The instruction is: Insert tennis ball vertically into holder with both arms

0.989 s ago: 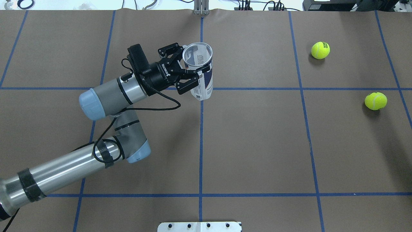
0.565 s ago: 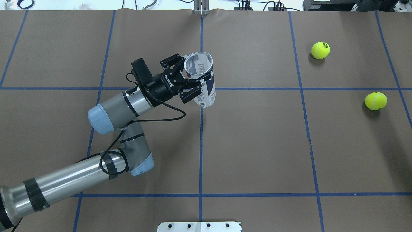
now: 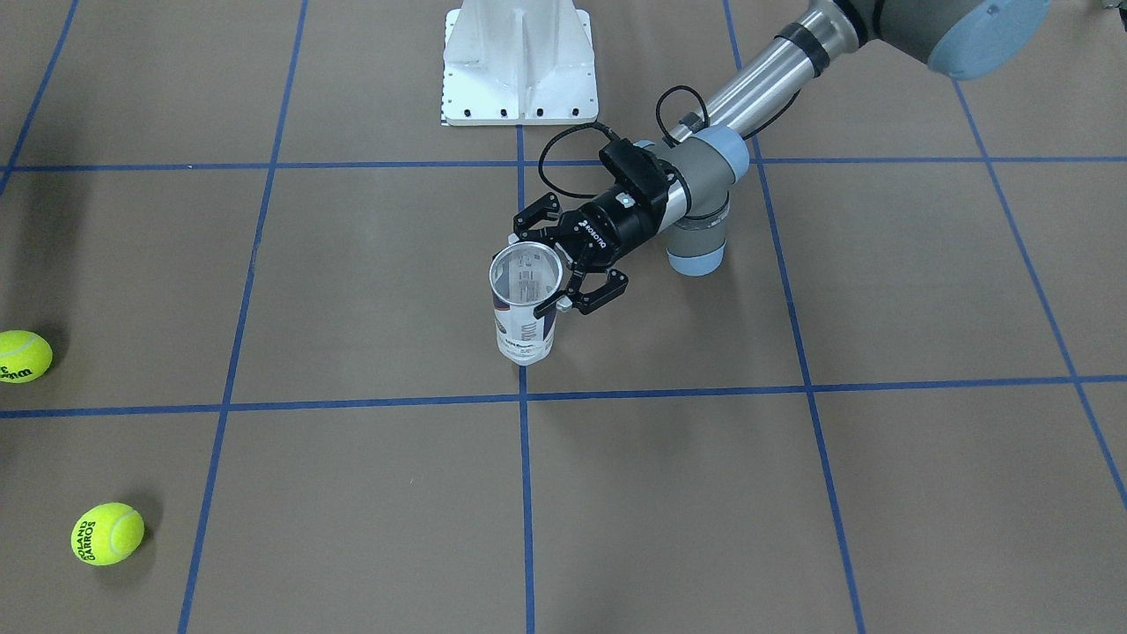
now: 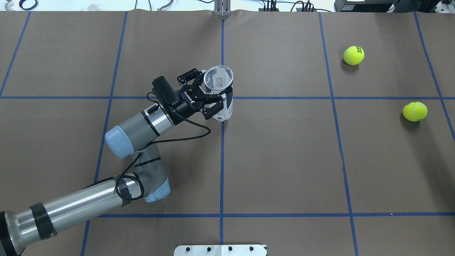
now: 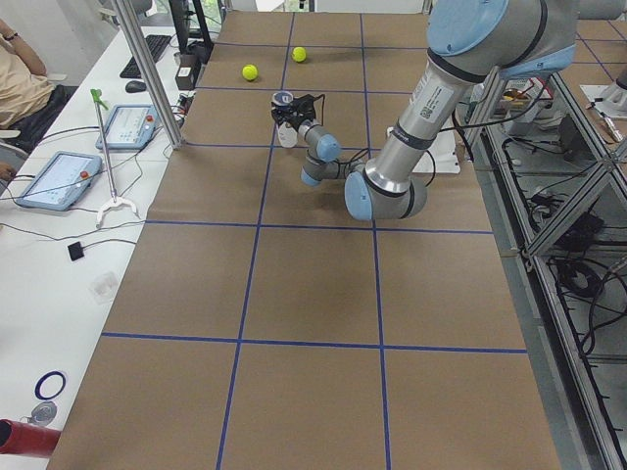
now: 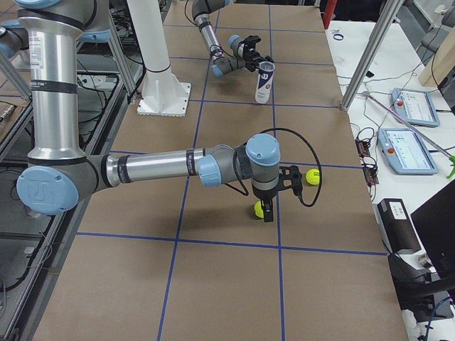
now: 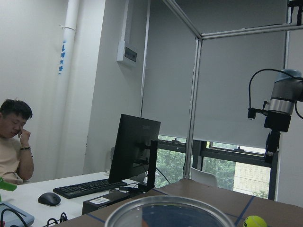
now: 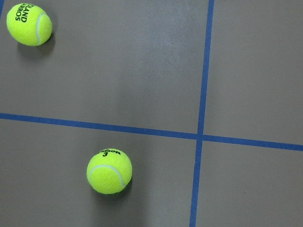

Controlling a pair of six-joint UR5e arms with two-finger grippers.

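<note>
My left gripper is shut on the holder, a clear tube with a white-and-navy label. The tube is held upright, open rim up, at the table's middle line; it also shows in the front view with the left gripper. Its base does not touch the table. It is empty. Two yellow tennis balls lie far right. My right gripper hangs pointing down, high over the nearer ball; I cannot tell if it is open or shut.
The white pedestal base stands at the robot's edge. Blue tape lines cross the brown table. Tablets and a keyboard lie on side benches beyond the far edge. A person sits there.
My left arm has carried the holder a little nearer the robot and lower, still upright in the grip. The balls have not moved.
</note>
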